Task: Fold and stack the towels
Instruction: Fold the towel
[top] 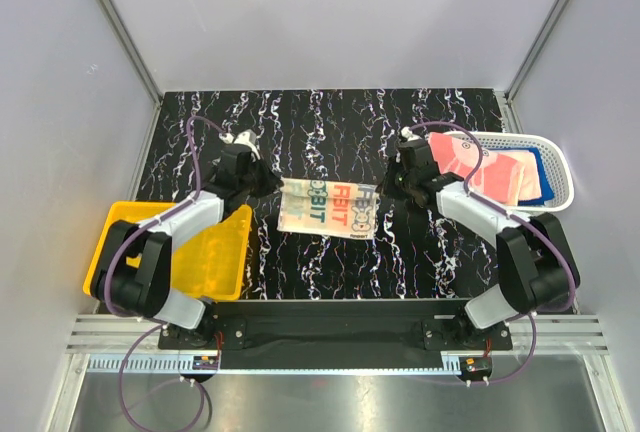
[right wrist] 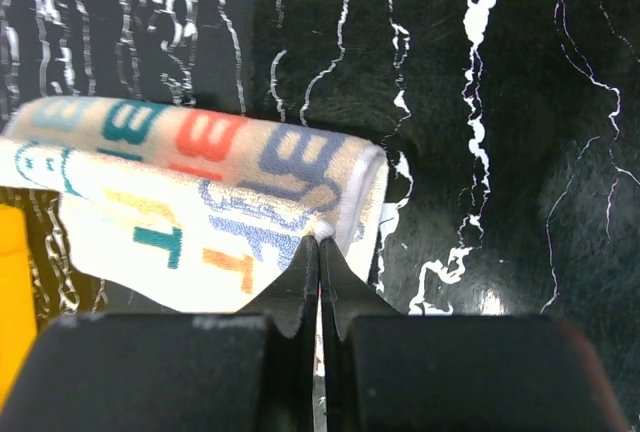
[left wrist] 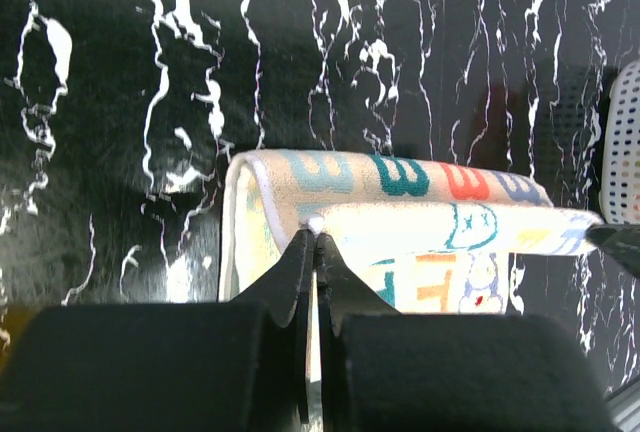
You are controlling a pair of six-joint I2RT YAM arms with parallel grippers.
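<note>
The yellow plastic bin [top: 170, 252] sits at the left near corner of the black marbled tabletop [top: 330, 132], partly under the left arm [top: 200, 212]. The left arm reaches from its base toward the centre, and the left jaws are pressed together on the left corner of the upper layer of the beige lettered towel [top: 328, 207]. In the left wrist view the two tips meet on the white hem of that corner, with only the cloth between them. The beige lettered towel lies at the centre of the tabletop, between the two arms, folded over on itself: the fold runs along its far side as a rounded edge showing teal, orange and blue letters, and the upper layer is held slightly raised at both ends. The right jaws are likewise clamped on the right corner of the upper layer, tips together on the hem in the right wrist view. The right arm [top: 480, 214] extends from its base at the right. The white mesh basket [top: 562, 187] stands at the right far side of the tabletop, well apart from the beige lettered towel. It contains the salmon-pink towel [top: 500, 177], with the blue towel [top: 543, 164] showing beneath it at the right.
</note>
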